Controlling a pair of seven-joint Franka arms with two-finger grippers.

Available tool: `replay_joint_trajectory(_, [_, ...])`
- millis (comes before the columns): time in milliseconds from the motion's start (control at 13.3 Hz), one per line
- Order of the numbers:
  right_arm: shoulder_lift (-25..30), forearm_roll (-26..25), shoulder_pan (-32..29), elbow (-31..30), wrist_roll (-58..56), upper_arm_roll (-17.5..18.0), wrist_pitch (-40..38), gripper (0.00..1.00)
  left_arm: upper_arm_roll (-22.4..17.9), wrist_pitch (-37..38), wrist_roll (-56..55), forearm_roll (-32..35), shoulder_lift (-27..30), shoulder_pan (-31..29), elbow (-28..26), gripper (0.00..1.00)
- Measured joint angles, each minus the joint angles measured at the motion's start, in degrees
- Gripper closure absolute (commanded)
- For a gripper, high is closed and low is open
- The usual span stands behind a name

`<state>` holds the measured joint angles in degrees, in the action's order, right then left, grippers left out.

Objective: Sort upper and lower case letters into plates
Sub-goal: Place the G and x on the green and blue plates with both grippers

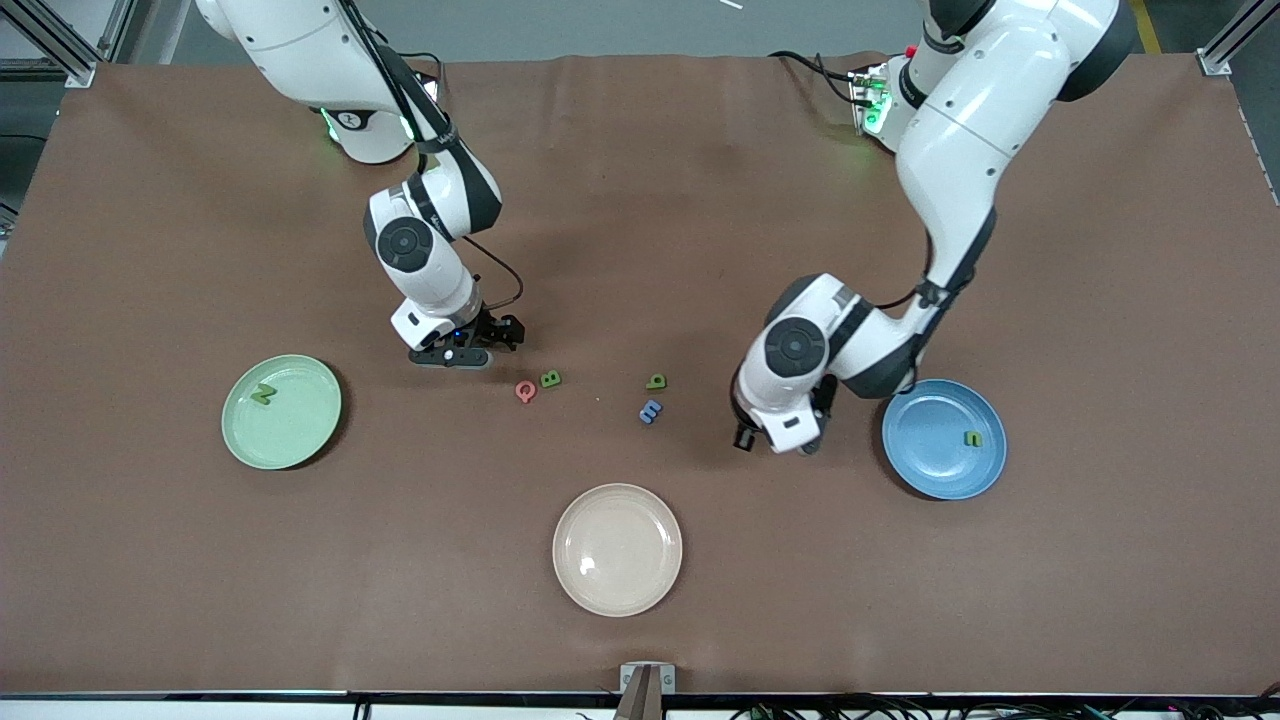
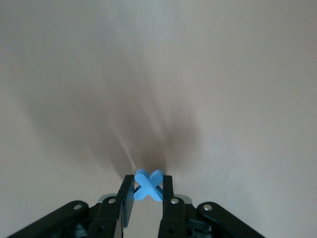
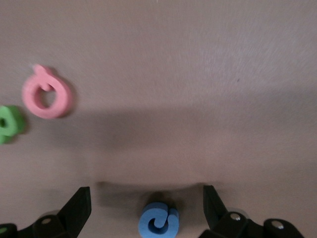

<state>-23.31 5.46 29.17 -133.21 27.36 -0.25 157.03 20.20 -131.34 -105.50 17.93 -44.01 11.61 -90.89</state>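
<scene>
From my remote station I see the left gripper (image 2: 147, 198) clamped on a blue X-shaped letter (image 2: 148, 184), pinched between its two fingers (image 2: 127, 198) low over the brown table (image 1: 900, 600), just beside the blue plate (image 1: 925, 460) on the side toward the table's middle. That blue plate sits toward the left arm's end of the table and carries one small green letter (image 1: 972, 438). The right gripper (image 3: 147, 206) hangs low with its fingers (image 3: 79, 208) spread wide, a curled blue letter (image 3: 158, 222) lying on the table between them, not gripped. Near it on the table lie a pink Q (image 1: 525, 391) and a green B (image 1: 550, 379) side by side, close to the table's middle. Toward the left arm's end from those, a second green letter (image 1: 656, 381) and a blue m (image 1: 650, 411) lie near each other, the m nearer the front camera. The light green plate (image 1: 300, 435) rests toward the right arm's end of the table and holds a green N (image 1: 263, 394). A cream plate (image 1: 617, 549) sits near the middle of the table's front edge.
</scene>
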Motion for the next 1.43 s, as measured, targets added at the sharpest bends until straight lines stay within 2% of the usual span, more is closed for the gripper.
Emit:
replay_joint_trajectory(300, [0.4, 0.0, 0.1, -0.2, 1.1, -0.1, -2.5, 0.08, 0.0, 10.1, 14.2, 0.0, 7.1, -7.1, 0.1, 1.0])
replay_joint_trajectory(525, [1.1, 0.0, 0.3, -0.2, 1.3, -0.1, -4.9, 0.39, 0.9, 12.6, 26.7, 0.0, 12.7, -14.9, -4.7, 0.97])
replay_joint_trajectory(750, [2.1, 0.0, 0.4, -0.4, 1.3, -0.1, -6.0, 0.68, 3.2, 11.7, 36.2, 0.0, 14.2, -24.5, -10.9, 0.9])
replay_joint_trajectory(825, [2.3, 0.0, 0.4, -0.5, 1.4, -0.1, -6.0, 0.75, 4.1, 9.9, 38.0, 0.0, 14.1, -27.2, -13.2, 0.76])
replay_joint_trajectory(900, [2.5, 0.0, 0.5, -0.5, 1.4, -0.1, -6.0, 0.8, 4.6, 7.6, 38.7, 0.0, 13.8, -29.1, -15.3, 0.54])
replay_joint_trajectory(975, [2.6, 0.0, 0.5, -0.5, 1.4, -0.1, -6.0, 0.84, 4.9, 6.0, 39.0, 0.0, 13.4, -30.3, -16.8, 0.37])
replay_joint_trajectory(1050, [2.6, 0.0, 0.5, -0.6, 1.4, -0.1, -6.0, 0.87, 5.0, 5.1, 39.0, 0.0, 12.8, -30.7, -17.5, 0.15])
replay_joint_trajectory(1125, [2.6, 0.0, 0.5, -0.6, 1.4, -0.1, -6.0, 0.88, 5.2, 4.8, 39.0, 0.0, 12.1, -30.7, -17.5, 0.01])
replay_joint_trajectory(1275, [3.0, 0.0, 0.5, -0.6, 1.4, -0.4, -6.2, 0.88, 5.9, 4.6, 39.0, 0.0, 11.8, -30.5, -17.4, 0.01])
replay_joint_trajectory(1425, [5.3, 0.0, 0.1, -0.4, 1.4, -1.2, -9.1, 0.88, 8.8, 4.6, 38.8, 0.0, 11.9, -30.6, -17.1, 0.01])
